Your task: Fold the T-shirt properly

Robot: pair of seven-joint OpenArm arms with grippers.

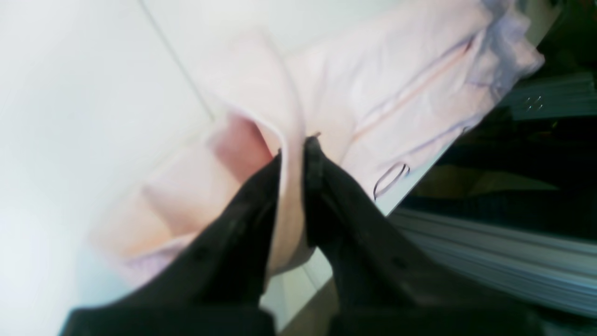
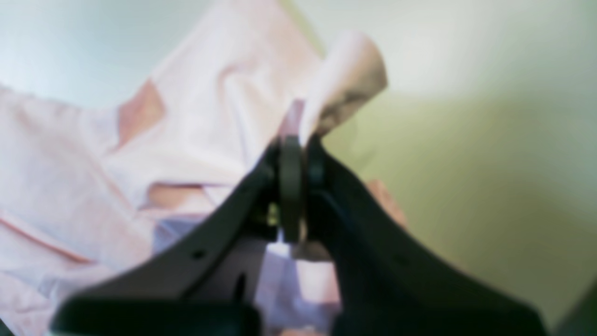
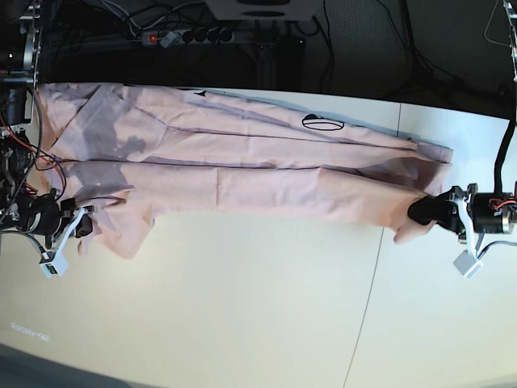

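Note:
The pale pink T-shirt (image 3: 242, 162) lies stretched across the far half of the white table, folded lengthwise, with a bit of black print (image 3: 323, 123) showing near its far edge. My left gripper (image 3: 422, 212) is shut on the shirt's right end near the table; in the left wrist view the black jaws (image 1: 294, 149) pinch a fold of pink cloth (image 1: 396, 93). My right gripper (image 3: 81, 218) is shut on the shirt's left end; the right wrist view shows its jaws (image 2: 298, 149) clamping a fold of cloth (image 2: 196, 121).
The white table (image 3: 242, 307) has a seam line running front to back at the right. Behind the table's far edge are cables and a power strip (image 3: 186, 36). The shirt's far edge lies close to that table edge.

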